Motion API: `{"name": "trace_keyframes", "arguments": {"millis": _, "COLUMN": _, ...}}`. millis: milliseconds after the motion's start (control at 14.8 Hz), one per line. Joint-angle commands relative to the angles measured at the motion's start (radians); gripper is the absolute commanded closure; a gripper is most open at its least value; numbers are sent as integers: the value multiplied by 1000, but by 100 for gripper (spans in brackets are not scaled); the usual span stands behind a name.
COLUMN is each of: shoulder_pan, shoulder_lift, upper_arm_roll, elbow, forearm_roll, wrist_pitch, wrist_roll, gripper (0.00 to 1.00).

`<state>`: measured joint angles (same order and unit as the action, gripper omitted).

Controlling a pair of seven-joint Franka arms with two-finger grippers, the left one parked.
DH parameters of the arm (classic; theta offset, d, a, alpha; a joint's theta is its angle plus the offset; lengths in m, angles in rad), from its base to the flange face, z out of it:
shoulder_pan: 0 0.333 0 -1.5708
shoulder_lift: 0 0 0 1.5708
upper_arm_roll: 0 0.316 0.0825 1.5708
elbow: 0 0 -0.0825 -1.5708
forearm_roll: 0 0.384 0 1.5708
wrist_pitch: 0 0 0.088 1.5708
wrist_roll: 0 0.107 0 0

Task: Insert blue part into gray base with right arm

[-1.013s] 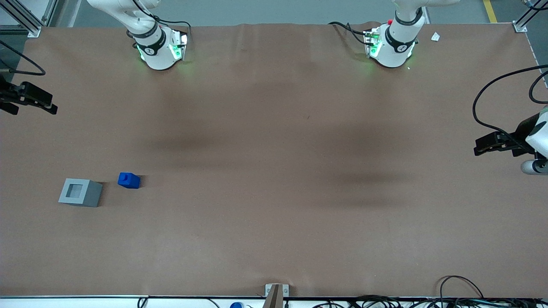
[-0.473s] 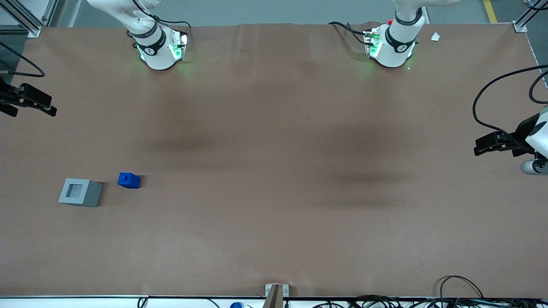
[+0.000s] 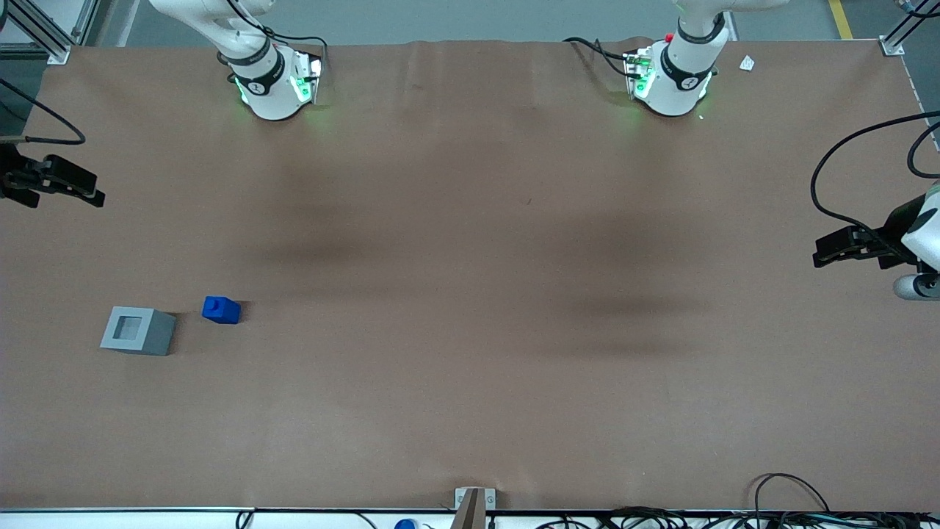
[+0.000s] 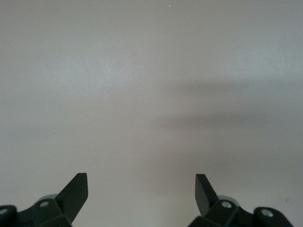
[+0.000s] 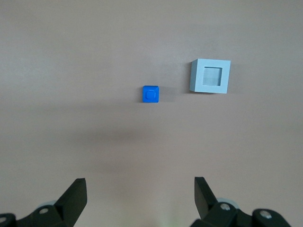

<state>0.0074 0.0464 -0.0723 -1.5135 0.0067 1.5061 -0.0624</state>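
A: How are the fingers [image 5: 75,195] of the right arm's gripper [image 5: 139,201] sitting?

B: They are standing wide apart and holding nothing; between them the wrist view is showing only the bare brown table [image 5: 142,156].

A: And where is the gripper hanging?

B: In the front view the gripper [image 3: 81,189] is hovering at the working arm's end of the table, farther from the front camera than both blocks and well apart from them.

A: Which way is the blue part lying from it?

B: The blue part [image 5: 151,93] is sitting almost on the line running out between the fingers, stub facing up; it is looking nearly square, so no long axis is mattering much.

A: And the gray base?

B: The gray base [image 5: 210,76] is resting near the blue part [image 3: 221,309], apart from it, recess upward; in the front view the gray base [image 3: 137,330] is lying slightly nearer the camera; the next move, I am judging, is calling for a descent onto the blue one.
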Motion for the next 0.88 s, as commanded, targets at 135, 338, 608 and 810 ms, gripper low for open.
{"name": "trace_keyframes", "arguments": {"millis": 135, "shoulder_pan": -18, "shoulder_lift": 50, "upper_arm_roll": 6, "elbow": -20, "forearm_roll": -2, "wrist_pitch": 74, "wrist_roll": -5, "gripper": 0}}
{"name": "trace_keyframes", "arguments": {"millis": 338, "shoulder_pan": -52, "shoulder_lift": 102, "upper_arm_roll": 6, "elbow": -28, "forearm_roll": 10, "wrist_pitch": 114, "wrist_roll": -72, "gripper": 0}}
{"name": "trace_keyframes", "arguments": {"millis": 608, "shoulder_pan": -52, "shoulder_lift": 193, "upper_arm_roll": 6, "elbow": -53, "forearm_roll": 10, "wrist_pitch": 178, "wrist_roll": -74, "gripper": 0}}
{"name": "trace_keyframes", "arguments": {"millis": 810, "shoulder_pan": -49, "shoulder_lift": 254, "upper_arm_roll": 6, "elbow": -77, "forearm_roll": 12, "wrist_pitch": 216, "wrist_roll": -71, "gripper": 0}}
